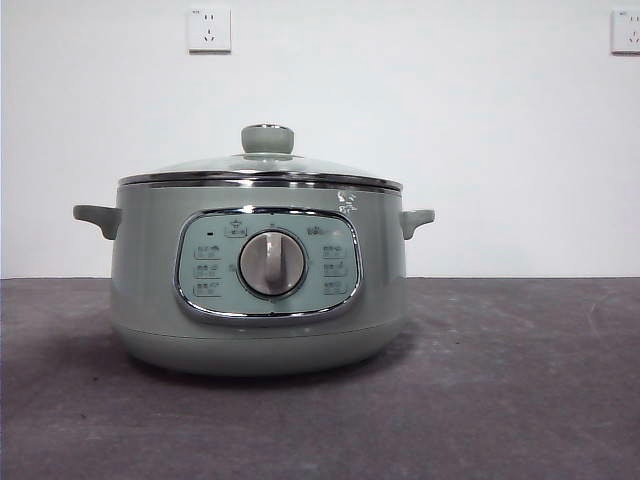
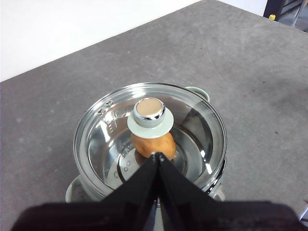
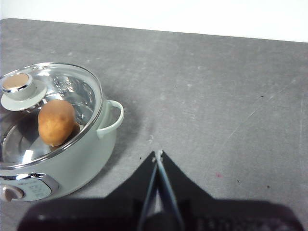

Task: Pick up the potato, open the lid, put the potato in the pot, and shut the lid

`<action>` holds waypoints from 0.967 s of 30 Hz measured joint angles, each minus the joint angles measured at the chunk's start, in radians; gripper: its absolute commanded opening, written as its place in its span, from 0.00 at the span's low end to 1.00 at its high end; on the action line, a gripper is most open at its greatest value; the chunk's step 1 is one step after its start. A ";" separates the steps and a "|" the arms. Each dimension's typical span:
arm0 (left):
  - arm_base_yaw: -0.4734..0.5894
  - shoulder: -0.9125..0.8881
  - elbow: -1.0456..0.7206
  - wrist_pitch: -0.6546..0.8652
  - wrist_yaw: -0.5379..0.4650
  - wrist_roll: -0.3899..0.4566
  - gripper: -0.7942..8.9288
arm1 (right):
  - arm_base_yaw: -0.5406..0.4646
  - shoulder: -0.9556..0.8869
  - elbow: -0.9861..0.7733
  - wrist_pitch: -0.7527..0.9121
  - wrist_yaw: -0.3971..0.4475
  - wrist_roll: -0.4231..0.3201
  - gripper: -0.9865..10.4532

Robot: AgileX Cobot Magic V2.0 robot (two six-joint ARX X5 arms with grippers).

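The sage-green pot (image 1: 260,290) stands on the grey table with the glass lid (image 1: 262,166) seated on its rim, green knob (image 1: 267,139) on top. The orange-brown potato (image 2: 153,144) lies inside the pot under the glass; it also shows in the right wrist view (image 3: 56,121). My left gripper (image 2: 158,156) is shut and empty, held back from the pot. My right gripper (image 3: 158,154) is shut and empty above bare table, off to the side of the pot (image 3: 67,159) by its handle (image 3: 111,118).
The grey table (image 1: 520,380) runs to a white wall with two power sockets (image 1: 209,29). No arm shows in the front view.
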 measured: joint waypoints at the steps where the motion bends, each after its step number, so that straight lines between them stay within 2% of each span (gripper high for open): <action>1: 0.000 0.000 0.000 0.000 0.000 0.000 0.08 | 0.000 0.000 0.000 0.000 0.000 0.000 0.07; 5: 0.025 -0.027 0.000 -0.012 -0.024 0.023 0.08 | 0.000 0.000 0.000 0.000 0.000 0.000 0.07; 11: 0.167 -0.171 -0.082 0.091 0.021 0.056 0.08 | 0.000 0.000 0.000 -0.005 0.000 0.000 0.07; 13: 0.234 -0.239 -0.157 0.159 0.050 0.061 0.08 | 0.000 0.000 0.000 -0.006 0.000 0.000 0.07; 20: 0.440 -0.443 -0.490 0.356 0.056 0.062 0.08 | 0.000 0.000 0.000 -0.020 0.000 0.000 0.07; 25: 0.512 -0.579 -0.725 0.512 0.056 0.061 0.08 | 0.000 0.000 0.000 -0.020 0.000 0.000 0.07; 29: 0.528 -0.657 -0.875 0.595 0.056 0.050 0.08 | 0.000 0.000 0.000 -0.020 0.000 0.000 0.07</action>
